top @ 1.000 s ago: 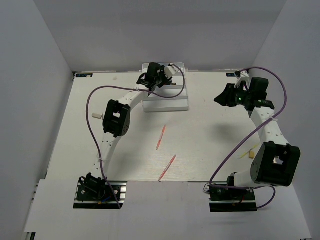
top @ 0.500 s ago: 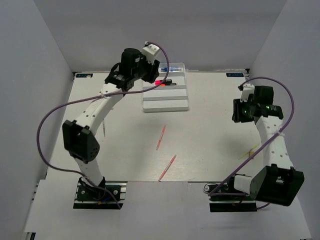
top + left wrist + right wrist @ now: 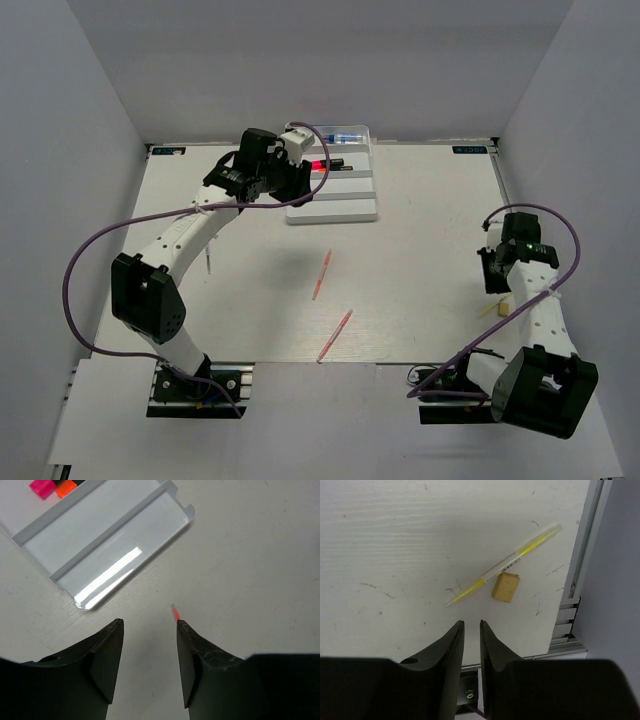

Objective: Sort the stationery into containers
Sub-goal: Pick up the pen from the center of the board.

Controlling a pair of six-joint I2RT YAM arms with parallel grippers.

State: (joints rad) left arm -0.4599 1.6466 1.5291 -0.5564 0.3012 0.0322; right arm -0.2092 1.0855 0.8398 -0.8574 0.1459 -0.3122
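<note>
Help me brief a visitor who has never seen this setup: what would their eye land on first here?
Probably the two pink-orange sticks loose mid-table, vivid against the white. Next, the white tray at the far edge, with pink and orange markers in one row and the open left claw near its corner. By the right edge, a yellow pen and tan eraser lie ahead of the right claw.

White ground, bright small stationery.
The table (image 3: 430, 230) is matt white with faint dark scuffs, and the tray (image 3: 100, 545) is glossy white. The pink marker (image 3: 41, 487) and orange marker (image 3: 65, 487) have black bodies. Both sticks (image 3: 321, 274) (image 3: 336, 334) are pink-orange. The pen (image 3: 505, 565) is pale with a yellow core, and the eraser (image 3: 506, 586) is tan. The arms (image 3: 185, 235) are white and black, with purple cables (image 3: 66, 285).
</note>
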